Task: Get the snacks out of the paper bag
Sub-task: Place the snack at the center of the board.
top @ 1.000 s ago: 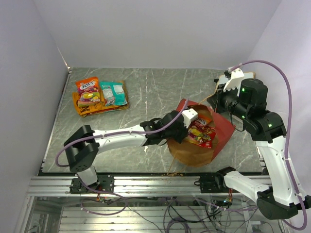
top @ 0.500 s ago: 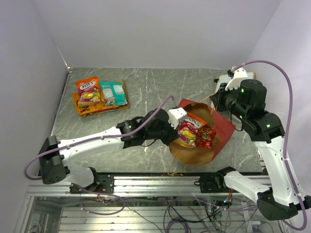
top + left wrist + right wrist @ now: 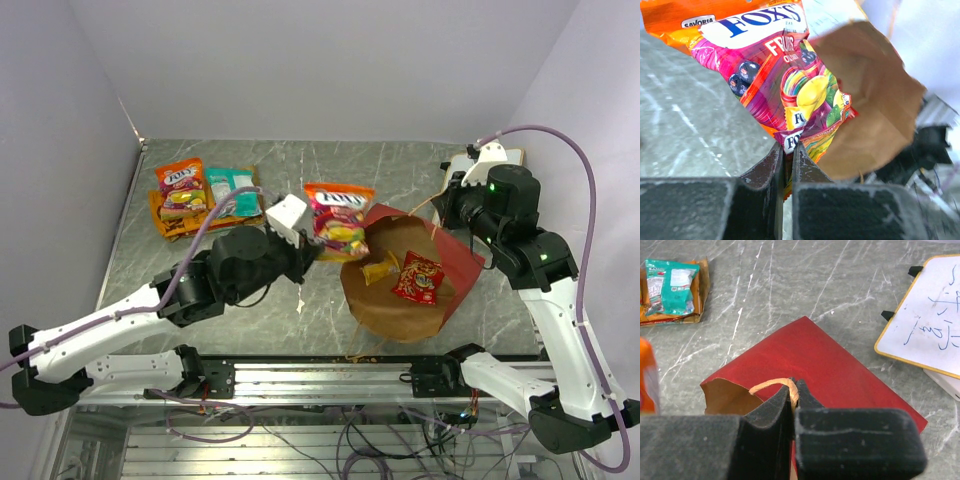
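With the left hand (image 3: 788, 148) I am pinching the packet (image 3: 790, 85) at its edge seam, probably light and slippery, while the right hand (image 3: 793, 388) is pinching the handle (image 3: 771, 385) of the bag (image 3: 820, 365).

The Fox's sweets packet (image 3: 785, 75) has an orange top, a white oval with blue lettering, and a magenta body printed with yellow, green and dark purple fruit. The paper bag (image 3: 462, 265) is red outside and brown kraft inside; its twisted handle (image 3: 774, 385) is tan. Inside it show a yellow-orange packet (image 3: 380, 268) and a red packet (image 3: 418, 278). The table (image 3: 330, 180) is grey, veined white like marble. The whiteboard (image 3: 927, 335) is white with blue scribbles and a tan frame.
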